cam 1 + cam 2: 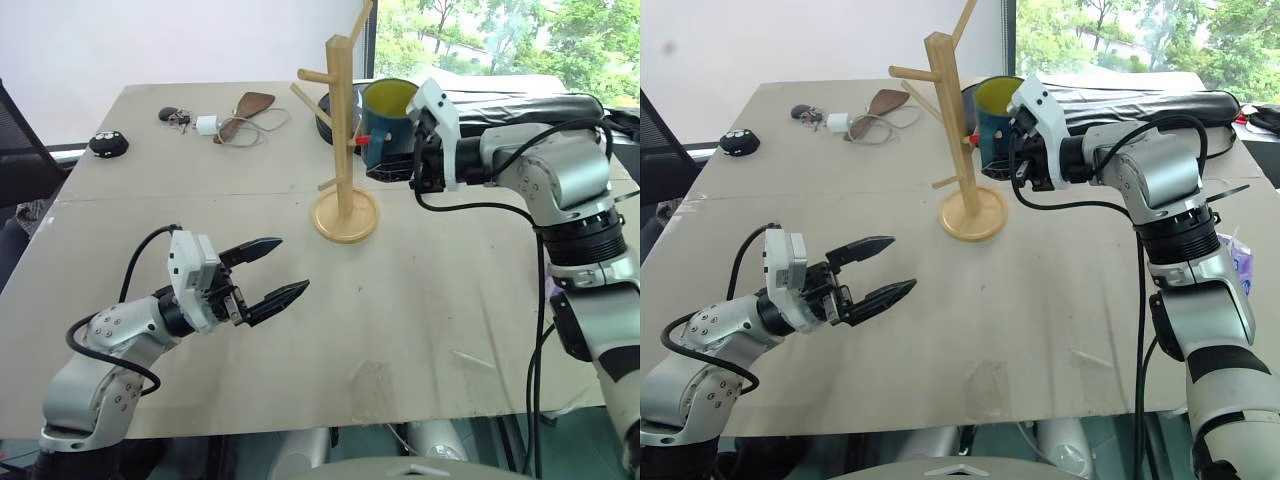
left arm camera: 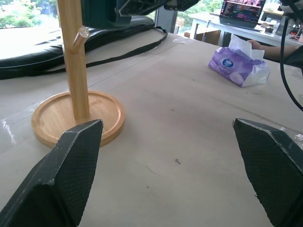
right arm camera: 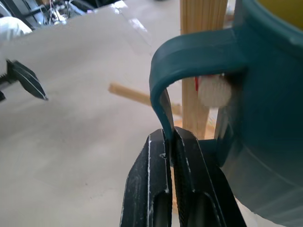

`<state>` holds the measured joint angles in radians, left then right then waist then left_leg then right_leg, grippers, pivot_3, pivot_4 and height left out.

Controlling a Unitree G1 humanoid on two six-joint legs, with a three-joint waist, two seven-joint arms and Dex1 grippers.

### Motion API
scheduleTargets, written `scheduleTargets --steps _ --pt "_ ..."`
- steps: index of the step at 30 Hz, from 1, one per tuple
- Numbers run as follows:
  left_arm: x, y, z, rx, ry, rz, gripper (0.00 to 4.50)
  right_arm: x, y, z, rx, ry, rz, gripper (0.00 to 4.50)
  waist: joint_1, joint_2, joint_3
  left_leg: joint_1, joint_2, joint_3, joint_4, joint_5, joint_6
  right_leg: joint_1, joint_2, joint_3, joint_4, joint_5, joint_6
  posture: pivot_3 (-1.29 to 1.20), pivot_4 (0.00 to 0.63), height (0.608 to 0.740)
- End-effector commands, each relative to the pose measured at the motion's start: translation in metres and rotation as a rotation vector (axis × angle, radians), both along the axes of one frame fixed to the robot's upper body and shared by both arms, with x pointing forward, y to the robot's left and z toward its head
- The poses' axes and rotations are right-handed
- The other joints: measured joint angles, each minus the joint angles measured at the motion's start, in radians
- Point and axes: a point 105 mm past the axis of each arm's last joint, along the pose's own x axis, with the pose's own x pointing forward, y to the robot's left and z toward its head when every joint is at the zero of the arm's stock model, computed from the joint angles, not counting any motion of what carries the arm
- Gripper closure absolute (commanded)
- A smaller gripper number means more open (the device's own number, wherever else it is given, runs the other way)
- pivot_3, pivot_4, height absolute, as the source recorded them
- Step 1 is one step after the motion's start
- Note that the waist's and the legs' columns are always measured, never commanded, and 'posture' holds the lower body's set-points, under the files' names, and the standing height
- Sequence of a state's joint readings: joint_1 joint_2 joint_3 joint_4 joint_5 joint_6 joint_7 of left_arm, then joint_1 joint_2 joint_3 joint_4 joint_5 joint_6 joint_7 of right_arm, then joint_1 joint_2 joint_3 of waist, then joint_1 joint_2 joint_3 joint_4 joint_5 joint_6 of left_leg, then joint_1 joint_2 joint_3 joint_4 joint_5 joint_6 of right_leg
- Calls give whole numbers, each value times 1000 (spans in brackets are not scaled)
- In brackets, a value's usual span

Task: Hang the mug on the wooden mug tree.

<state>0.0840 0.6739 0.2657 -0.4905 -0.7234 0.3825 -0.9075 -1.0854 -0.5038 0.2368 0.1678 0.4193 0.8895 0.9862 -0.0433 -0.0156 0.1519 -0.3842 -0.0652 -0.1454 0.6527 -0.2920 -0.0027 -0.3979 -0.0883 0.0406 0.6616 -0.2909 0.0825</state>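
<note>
1. The hanging step is in hand: the right gripper has its jaws clenched on the lower handle of the mug, held up beside the wooden mug tree on the desk, a peg tip showing through the handle loop.
2. Next, I judge, the mug must settle onto that peg before release.
3. The left gripper hovers released, holding nothing.
4. How deep the peg sits in the loop is hard to make out.
</note>
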Motion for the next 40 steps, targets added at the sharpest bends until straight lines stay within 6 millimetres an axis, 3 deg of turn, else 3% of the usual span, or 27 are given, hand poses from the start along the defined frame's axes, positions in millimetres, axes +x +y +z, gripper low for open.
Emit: scheduleTargets --steps 1,6,11,13,17,19,22,26,30,34,40 --pt "-4 -2 8 4 -51 -1 0 -3 -3 23 26 -98 6 3014 0 0 0 0 0 0 0 0 0 0 0 0 0 0 0 0 150 738" --pt "-4 -4 10 -13 -59 4 0 -17 -15 26 78 -115 -4 763 5 0 0 0 0 -1 0 0 0 0 0 -1 0 0 0 0 150 738" --pt "-2 -6 12 -36 -55 30 0 -46 -35 24 154 -210 -27 763 9 -1 -1 -1 0 -1 1 0 0 1 0 -1 0 0 0 0 150 738" --pt "-2 -7 13 -50 -42 39 0 -56 -49 14 205 -226 -95 763 9 -1 -1 -1 0 -1 1 0 0 0 -1 -1 0 0 0 0 150 738" --pt "-3 -7 13 -48 -30 40 0 -75 -70 -12 201 -266 -201 763 12 -2 -1 0 0 0 1 0 0 1 0 0 1 0 0 0 150 738" --pt "-5 -7 11 -48 -15 30 0 -89 -90 -32 208 -270 -302 763 4 -2 -1 1 0 1 1 0 0 2 0 1 1 0 0 0 150 738" --pt "-7 -6 7 -38 1 29 0 -109 -111 -53 233 -243 -401 763 29 -4 -4 3 1 -2 -1 0 0 3 1 -2 1 0 0 0 150 738" --pt "-11 3 -4 -13 37 49 0 -132 -130 -75 164 -228 -437 763 29 -2 -4 3 -1 2 1 0 0 4 0 2 1 0 1 0 150 738" --pt "-21 21 -18 28 102 95 0 -151 -161 -94 106 -171 -541 763 29 -2 -4 9 1 3 0 0 1 9 2 2 1 1 1 0 150 738" --pt "-28 35 -28 51 156 127 0 -164 -179 -102 45 -150 -560 763 32 -2 -4 13 1 2 0 -1 2 14 2 2 0 0 1 0 150 738" --pt "-26 45 -37 65 187 161 0 -162 -186 -113 40 -120 -566 763 32 -2 -4 22 1 2 -2 -3 6 23 2 1 -2 0 1 0 150 738"
